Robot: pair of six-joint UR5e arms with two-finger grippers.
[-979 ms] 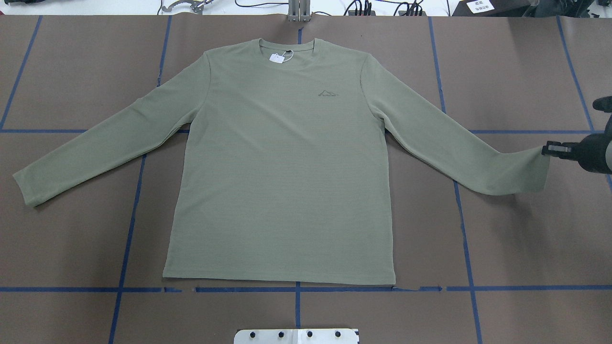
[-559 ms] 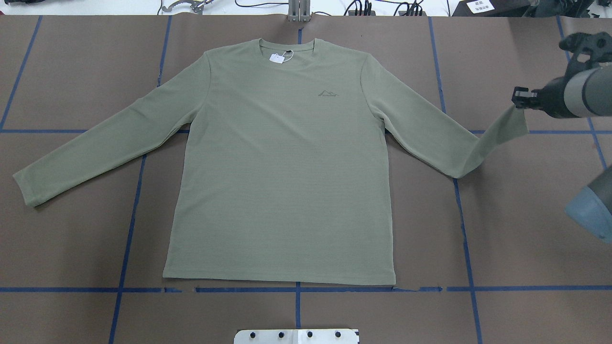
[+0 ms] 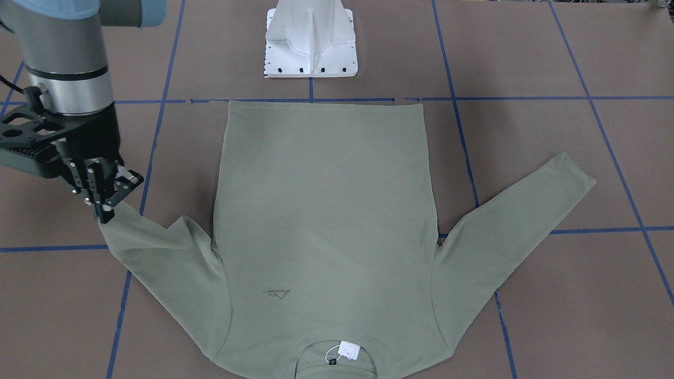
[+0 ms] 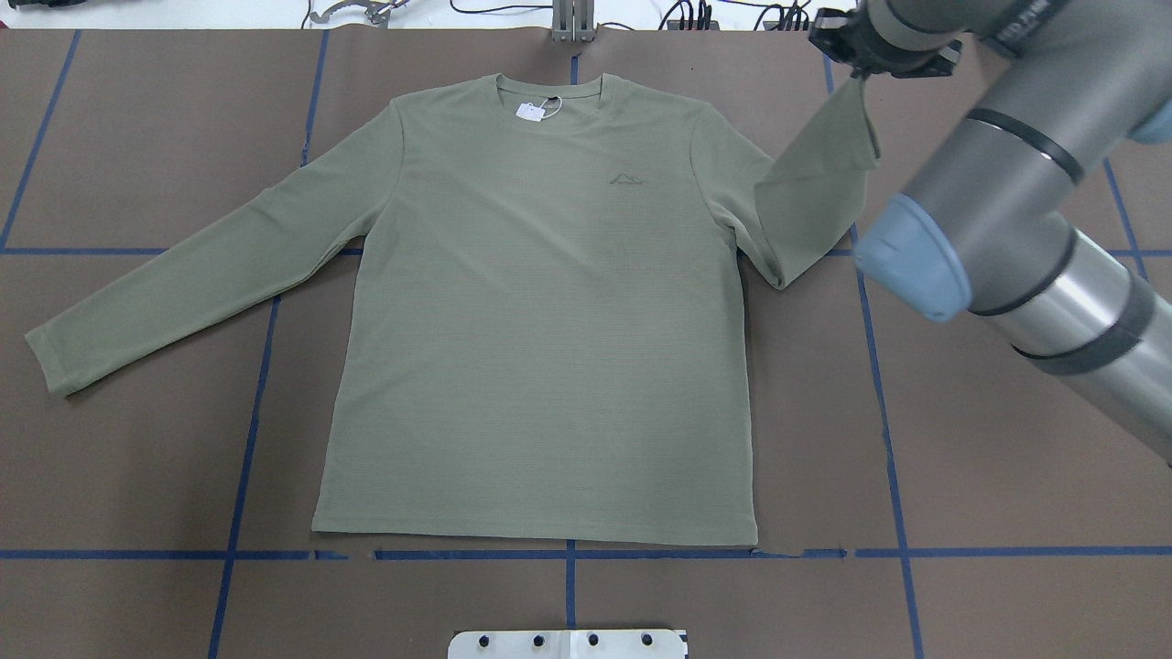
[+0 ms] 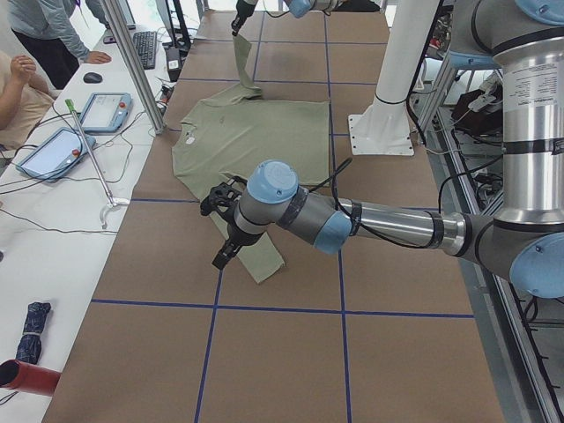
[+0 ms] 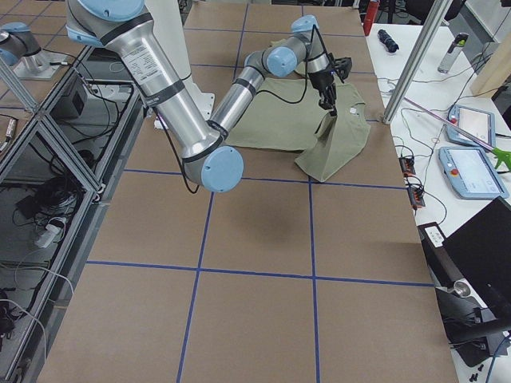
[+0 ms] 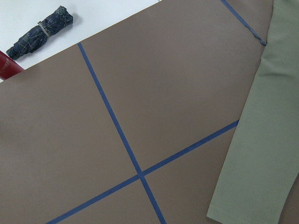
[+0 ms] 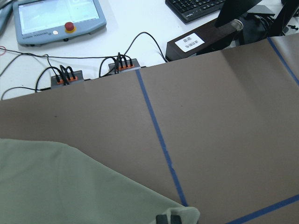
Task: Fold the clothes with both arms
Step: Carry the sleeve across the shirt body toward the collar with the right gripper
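Note:
The sage-green long-sleeved shirt (image 4: 549, 348) lies flat and face up on the brown table, collar at the far edge, white tag (image 4: 530, 111) at the neck. My right gripper (image 4: 859, 69) is shut on the cuff of the right-hand sleeve (image 4: 815, 192) and holds it up in the air beside the shoulder; the same grip shows in the front-facing view (image 3: 105, 213) and the right wrist view (image 8: 168, 219). The other sleeve (image 4: 183, 284) lies stretched out flat. My left gripper (image 5: 222, 256) hovers over that sleeve's cuff, seen only in the exterior left view, so I cannot tell its state.
The white pedestal base (image 3: 310, 42) stands at the shirt's hem side. Blue tape lines (image 4: 247, 439) cross the table. A folded umbrella (image 7: 42, 32) lies off the table's left end. Teach pendants (image 8: 58, 18), cable boxes and seated people (image 5: 22, 88) line the far side.
My right gripper has lifted the cuff off the table and carried it from the right edge inward and toward the collar side. The sleeve now hangs bent. The shirt body has not moved.

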